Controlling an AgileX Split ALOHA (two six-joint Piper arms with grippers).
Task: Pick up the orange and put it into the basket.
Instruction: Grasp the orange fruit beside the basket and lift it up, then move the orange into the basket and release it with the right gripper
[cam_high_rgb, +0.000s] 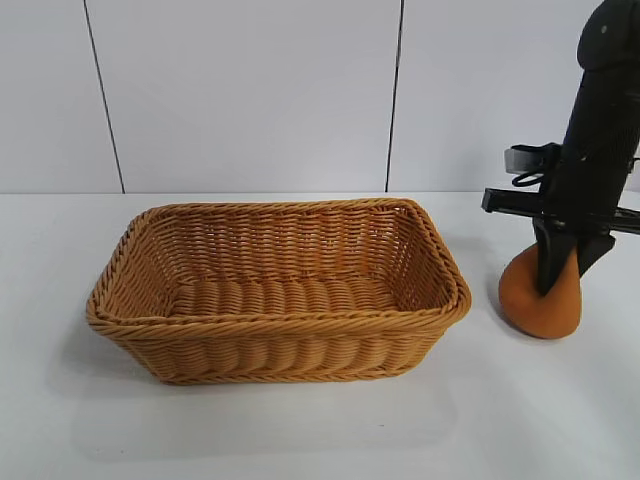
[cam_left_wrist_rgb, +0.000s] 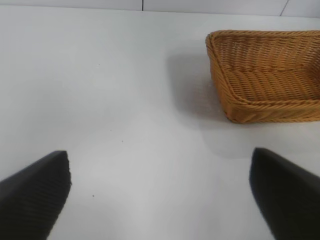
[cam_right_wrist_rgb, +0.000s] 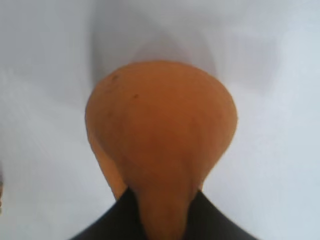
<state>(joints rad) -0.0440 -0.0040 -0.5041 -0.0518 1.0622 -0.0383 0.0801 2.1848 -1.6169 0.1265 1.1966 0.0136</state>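
Note:
The orange (cam_high_rgb: 535, 305) is a soft brownish-orange lump on the white table, to the right of the basket (cam_high_rgb: 280, 322) and apart from it. My right gripper (cam_high_rgb: 565, 268) comes down on the orange from above and is shut on its upper part. In the right wrist view the orange (cam_right_wrist_rgb: 160, 120) is pinched to a narrow neck between the dark fingers (cam_right_wrist_rgb: 220, 220) of my right gripper (cam_right_wrist_rgb: 162, 205). My left gripper (cam_left_wrist_rgb: 160, 195) hovers open over bare table with nothing between its fingers. The basket (cam_left_wrist_rgb: 260, 105) lies some way ahead of it.
The golden-brown wicker basket has nothing in it. A white panelled wall (cam_high_rgb: 250, 90) runs along the back of the table. White tabletop (cam_high_rgb: 300, 430) lies in front of the basket and to its left.

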